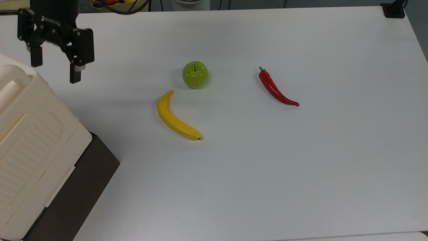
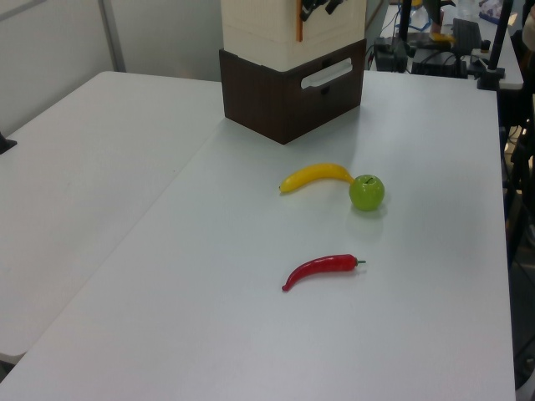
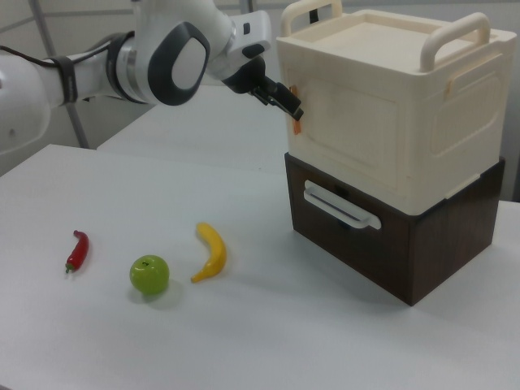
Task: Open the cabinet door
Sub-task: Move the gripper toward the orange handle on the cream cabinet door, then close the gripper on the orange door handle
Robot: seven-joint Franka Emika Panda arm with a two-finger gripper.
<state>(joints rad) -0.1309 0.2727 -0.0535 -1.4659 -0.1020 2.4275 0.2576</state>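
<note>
The cream cabinet [image 3: 382,122] sits on a dark brown drawer base [image 3: 390,244]. Its cabinet door [image 3: 349,134] is the flat cream front panel, lying flush and closed, with a small orange tab [image 3: 296,123] at its edge on the right view's left. My gripper [image 3: 286,104] hovers right beside that tab, at the door's upper corner. From above, the gripper [image 1: 55,68] is open, its fingers spread just off the cabinet's [image 1: 20,100] far corner. In the left view the gripper [image 2: 319,7] sits in front of the door [image 2: 334,29], next to the orange strip.
On the white table [image 1: 301,167] lie a yellow banana [image 1: 175,117], a green apple [image 1: 195,74] and a red chili pepper [image 1: 276,88], all well away from the cabinet. The brown base has a cream drawer handle [image 3: 341,205]. A second table [image 2: 75,184] adjoins at the left view's left.
</note>
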